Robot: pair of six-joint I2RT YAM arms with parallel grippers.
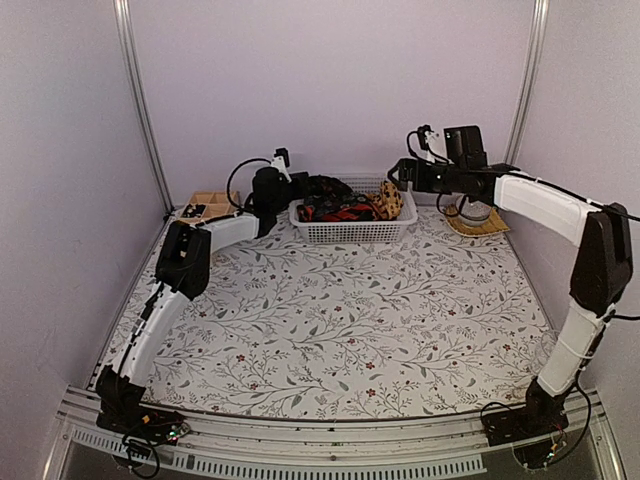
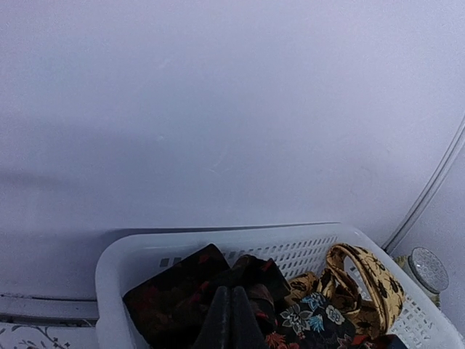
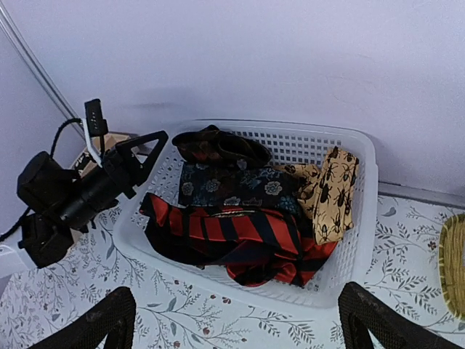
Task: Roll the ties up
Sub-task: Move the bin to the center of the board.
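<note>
Top external view is showing the white mesh basket [image 1: 352, 234] sitting at the far edge of the flowered table [image 1: 330, 320], with the ties [image 1: 340, 209] lying heaped inside it. From here the left arm's tip is blurring into dark cloth at the basket's far-left corner. A wooden tray [image 1: 208, 206] is peeking out behind that arm, its contents too small to read.

Left wrist view is cutting the left gripper [image 2: 231, 294] off at the bottom edge. Its fingers are pressing tight together against a dark tie [image 2: 171, 302]; whether cloth is caught between them I cannot tell. A yellow tie [image 2: 374, 273] is looping up at the right.

Right wrist view is showing the right gripper [image 3: 234, 292] hanging spread wide, grasping nothing, just near of the basket, where a red-black tie [image 3: 240, 236] is lying nearest.
</note>
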